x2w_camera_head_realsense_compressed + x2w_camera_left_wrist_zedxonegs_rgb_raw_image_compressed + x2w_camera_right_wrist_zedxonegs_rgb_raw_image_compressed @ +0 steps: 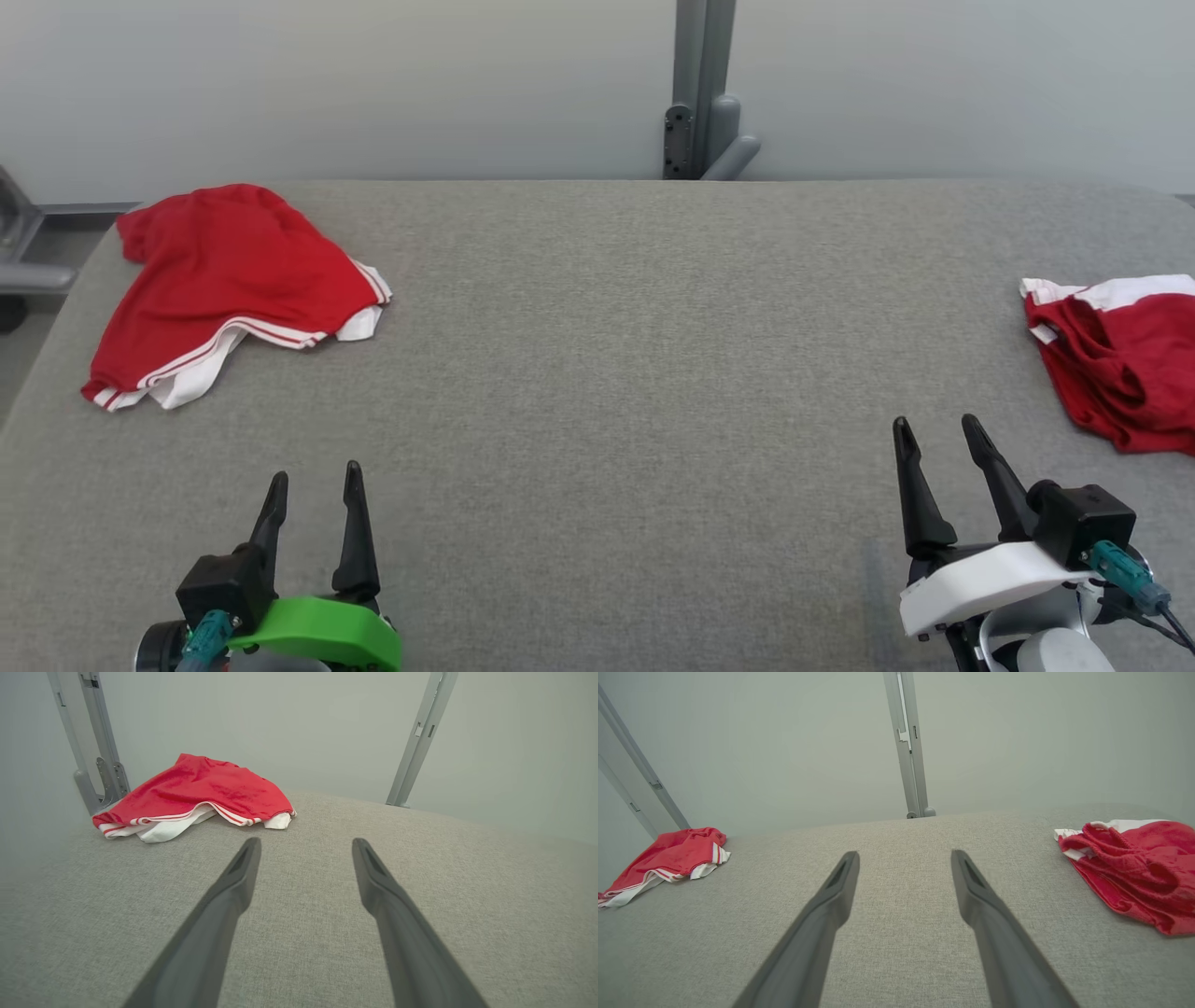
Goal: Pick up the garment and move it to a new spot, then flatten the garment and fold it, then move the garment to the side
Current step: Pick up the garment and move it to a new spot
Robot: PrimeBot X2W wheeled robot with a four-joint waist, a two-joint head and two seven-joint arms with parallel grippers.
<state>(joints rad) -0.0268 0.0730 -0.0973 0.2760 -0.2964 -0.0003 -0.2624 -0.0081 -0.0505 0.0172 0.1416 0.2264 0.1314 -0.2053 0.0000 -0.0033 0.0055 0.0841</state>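
Note:
A red garment with white striped trim (224, 280) lies crumpled at the far left of the grey padded table (616, 355); it also shows in the left wrist view (201, 794) and the right wrist view (668, 858). A second red and white garment (1120, 359) lies bunched at the right edge, seen close in the right wrist view (1134, 868). My left gripper (315, 490) stands open near the front left, well short of the left garment, nothing between its fingers (243, 872). My right gripper (938, 439) stands open at the front right, just left of the right garment, its fingers (971, 886) bare.
A grey metal post (702, 93) rises behind the table's far edge against a pale wall. A grey frame piece (23, 252) stands off the table's left corner. The table's wide middle is bare grey fabric.

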